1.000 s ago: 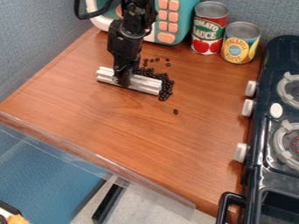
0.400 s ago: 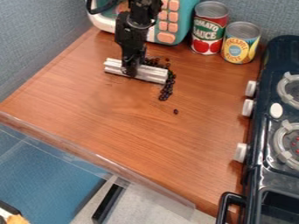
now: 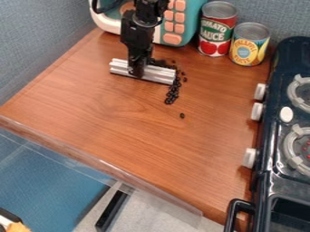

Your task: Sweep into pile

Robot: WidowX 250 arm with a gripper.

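Gripper (image 3: pixel 137 74): closed on the middle of a silver bar (image 3: pixel 160 77), over the upper part of the wooden bench (image 3: pixel 115 120), 12 o'clock being the top of the view.

Dark beans (image 3: pixel 172 94): gathered on the bench in a loose strand at the gripper's 4 o'clock, just off the bar's nearer end. More lie at its 2 o'clock, close behind the bar, with a few scattered near 3.

Lone bean (image 3: pixel 182 115): apart from the rest, close to the gripper's 5 o'clock.

Silver bar's line: long axis from just past 9 to just past 3 o'clock.

Strand's line: long axis from just past 12 to just past 6, nearly square across the bar's.

Sweep ahead: the pile looks half made. The bar, lying crosswise, would probably need to pass below the strand's 6 o'clock end and push toward 12; skipping the lone bean is the likely slip.
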